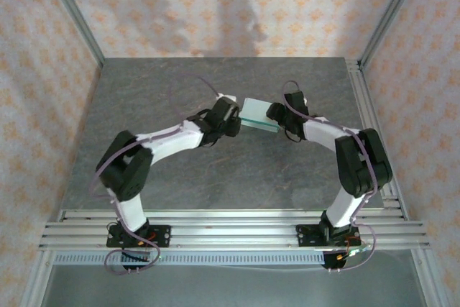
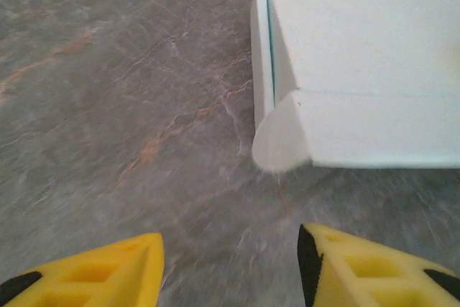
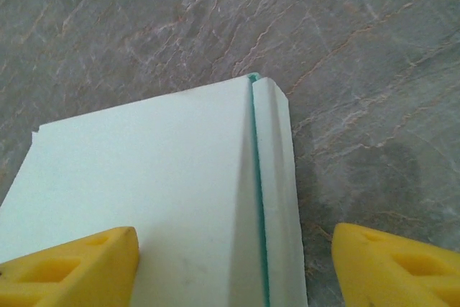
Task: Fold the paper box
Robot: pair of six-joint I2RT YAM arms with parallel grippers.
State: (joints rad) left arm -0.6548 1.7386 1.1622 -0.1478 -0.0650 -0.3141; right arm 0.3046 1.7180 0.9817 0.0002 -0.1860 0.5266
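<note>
Since the paper box [image 1: 260,115] is lying flat on the grey table [image 1: 180,106], about mid-table and directly between the two grippers, the coming move is judged to turn on how each set of jaws is placed against it. From above, the box is seen to span from one gripper towards the other, slightly skewed. Which of its sides is the longer cannot be firmly told. Along one edge a narrow flap [image 2: 260,55] is marked off by a teal crease, and at the corner nearest the left arm a rounded tab [image 2: 282,141] is seen jutting over the table.

The box is straddled at its flap edge by the right gripper [image 3: 233,267]. Its jaws are parted and nothing is clamped. One yellow finger [image 3: 79,264] is shown over the broad face, and the other finger [image 3: 395,264] is off the box, with bare table between it and the flap. Whether the first finger is touching the card cannot be told.

The left gripper [image 2: 230,264] is placed short of the box, its jaws likewise parted and empty. The box is found ahead of it and to the right of the gap between its fingers, apart from both. The right gripper is therefore judged the nearer, and a shift towards the tab would be needed before the left could engage.
</note>
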